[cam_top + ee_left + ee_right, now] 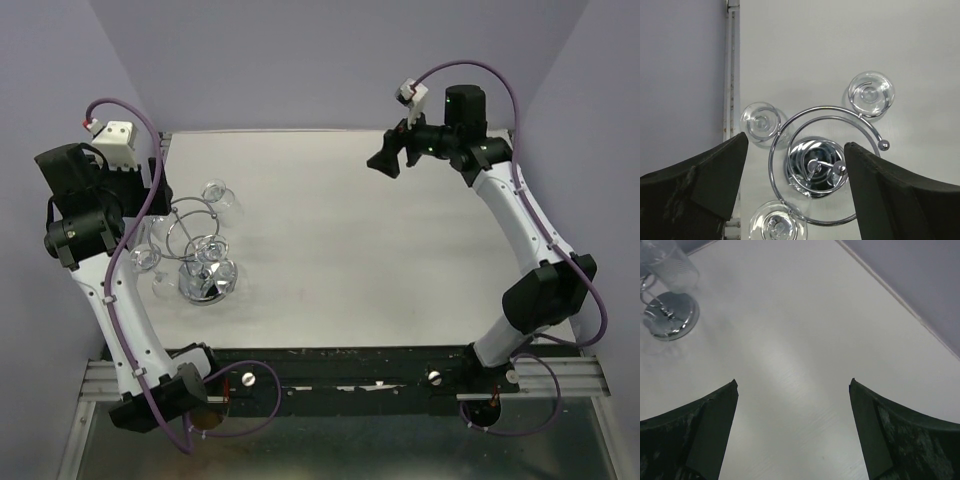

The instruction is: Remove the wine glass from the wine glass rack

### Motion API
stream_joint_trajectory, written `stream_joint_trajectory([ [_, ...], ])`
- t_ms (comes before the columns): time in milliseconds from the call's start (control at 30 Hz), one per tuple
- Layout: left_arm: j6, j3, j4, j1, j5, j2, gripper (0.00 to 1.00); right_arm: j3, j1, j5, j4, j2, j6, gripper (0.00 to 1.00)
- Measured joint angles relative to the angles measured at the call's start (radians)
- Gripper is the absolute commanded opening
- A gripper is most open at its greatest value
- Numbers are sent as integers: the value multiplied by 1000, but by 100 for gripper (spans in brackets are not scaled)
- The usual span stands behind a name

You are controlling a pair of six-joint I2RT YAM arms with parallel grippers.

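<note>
Step in hand: the approach; no glass is off yet. The wine glass rack (814, 167) stands below your left gripper (796, 144), between its jaws, which are spread wide and hold nothing. Your next move, I judge, is to descend and close on the wine glass (760, 123) just ahead of one fingertip. Your right gripper (792, 384) is fully spread and empty, with the rack well off.

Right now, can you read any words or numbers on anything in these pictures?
None. No word, number, brand or sign shows on the wine glass rack, the wine glasses or the table. The white box on the left wrist is too small to show any print.
</note>
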Motion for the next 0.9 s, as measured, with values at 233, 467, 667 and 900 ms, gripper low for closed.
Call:
stream_joint_trajectory([
  [233, -103, 45, 74, -31, 72, 72, 94, 70, 109, -175, 55, 87, -67, 100],
  [467, -154, 172, 107, -98, 56, 145, 93, 34, 230, -232, 216, 142, -74, 100],
  [667, -219, 204, 122, -100, 32, 187, 90, -160, 365, -253, 426, 129, -94, 100],
  [900, -254, 261, 122, -116, 25, 235, 87, -495, 512, -240, 854, 106, 33, 95],
])
